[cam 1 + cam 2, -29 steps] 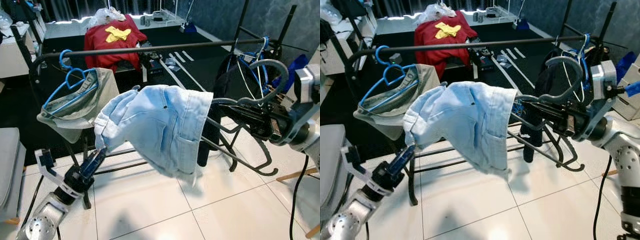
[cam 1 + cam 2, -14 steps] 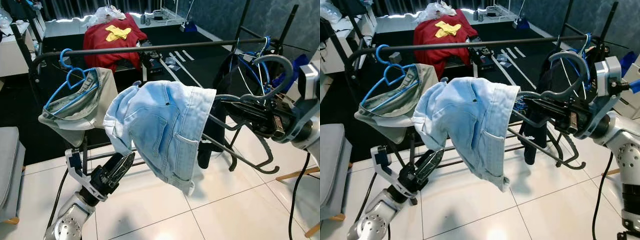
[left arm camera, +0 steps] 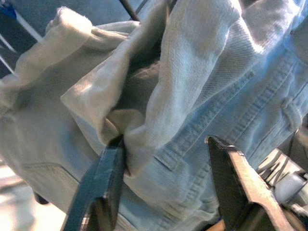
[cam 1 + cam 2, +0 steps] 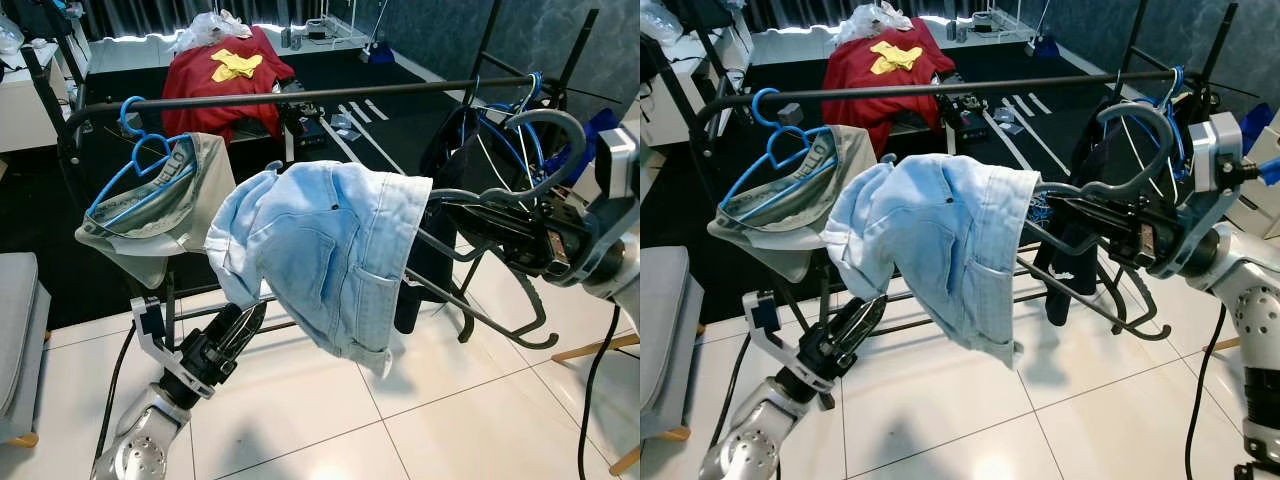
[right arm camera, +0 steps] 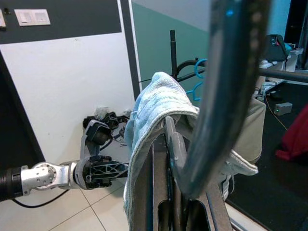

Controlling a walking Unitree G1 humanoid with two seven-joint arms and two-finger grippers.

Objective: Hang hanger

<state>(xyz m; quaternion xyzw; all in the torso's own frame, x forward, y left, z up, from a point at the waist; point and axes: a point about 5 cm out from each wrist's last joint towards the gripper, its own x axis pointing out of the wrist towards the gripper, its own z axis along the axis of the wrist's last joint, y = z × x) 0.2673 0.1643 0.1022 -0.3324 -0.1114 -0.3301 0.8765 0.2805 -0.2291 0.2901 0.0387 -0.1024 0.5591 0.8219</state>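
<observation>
Below rail (image 4: 300,96), grey hanger (image 4: 520,190), pale denim shorts (image 4: 330,250) draped

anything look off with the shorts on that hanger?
Yes. The denim shorts sit bunched and lopsided over the grey hanger held by the right pincer, sagging toward the open left pincer below.

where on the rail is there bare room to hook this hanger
The rail is bare between the blue hanger with the beige garment and the blue hangers at its right end. Both ends are crowded. The right tool holds the grey hanger carrying the denim shorts.
</observation>
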